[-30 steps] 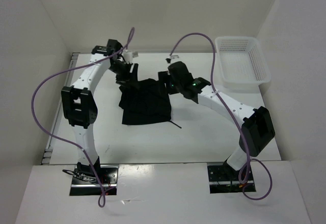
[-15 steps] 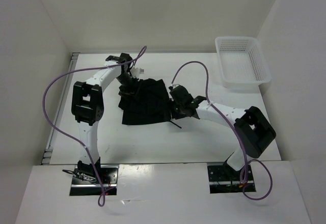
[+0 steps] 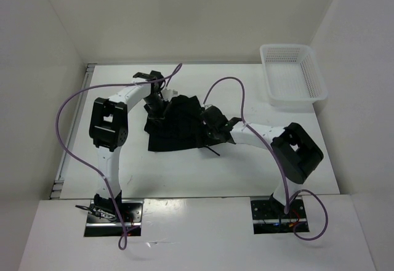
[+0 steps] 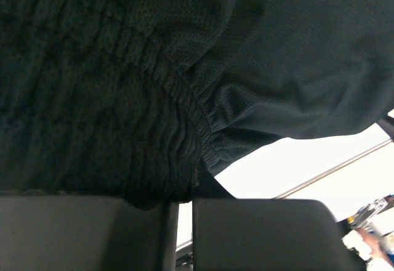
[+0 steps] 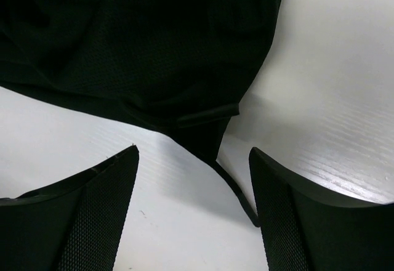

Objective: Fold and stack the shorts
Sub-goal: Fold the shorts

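The black shorts (image 3: pixel 177 126) lie rumpled in the middle of the table, and their gathered waistband (image 4: pixel 154 68) fills the left wrist view. My left gripper (image 3: pixel 157 107) is at their far left corner, shut on a bunch of waistband fabric (image 4: pixel 184 200) that is lifted off the table. My right gripper (image 3: pixel 208 125) is low at the shorts' right edge. It stands open (image 5: pixel 194 149), its fingers on either side of a fabric corner (image 5: pixel 203 129) without touching it. The thin drawstring (image 5: pixel 237 191) trails along the table toward the right finger (image 5: pixel 308 222).
A white mesh basket (image 3: pixel 293 84) stands at the back right. White walls enclose the table on the left, back and right. The drawstring end (image 3: pixel 213 151) lies on the table in front of the shorts.
My left gripper came down onto the shorts' far left corner and shut on the waistband. My right gripper moved nearer to the shorts' right edge, still open.
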You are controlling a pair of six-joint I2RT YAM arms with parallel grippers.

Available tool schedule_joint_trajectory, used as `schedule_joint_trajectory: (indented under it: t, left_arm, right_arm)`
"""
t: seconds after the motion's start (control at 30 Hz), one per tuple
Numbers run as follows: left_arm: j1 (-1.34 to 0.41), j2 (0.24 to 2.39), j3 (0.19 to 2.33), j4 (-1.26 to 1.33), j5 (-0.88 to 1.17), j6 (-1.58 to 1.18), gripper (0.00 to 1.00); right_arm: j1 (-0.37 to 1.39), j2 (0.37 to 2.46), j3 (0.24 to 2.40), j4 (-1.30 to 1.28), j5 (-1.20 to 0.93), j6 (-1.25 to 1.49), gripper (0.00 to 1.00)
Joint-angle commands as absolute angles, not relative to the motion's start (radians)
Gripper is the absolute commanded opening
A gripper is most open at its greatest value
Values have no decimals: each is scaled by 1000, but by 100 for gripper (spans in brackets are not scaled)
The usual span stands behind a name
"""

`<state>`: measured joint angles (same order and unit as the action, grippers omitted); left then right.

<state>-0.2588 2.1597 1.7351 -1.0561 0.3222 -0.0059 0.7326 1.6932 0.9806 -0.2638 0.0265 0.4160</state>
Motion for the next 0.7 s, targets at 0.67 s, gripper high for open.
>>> schedule_joint_trajectory:
  t: [0.67]
  left_arm:
    - [-32, 2174, 1678, -1200, 436, 0, 4]
  right_arm:
    - [742, 1718, 1042, -182, 98, 390, 64]
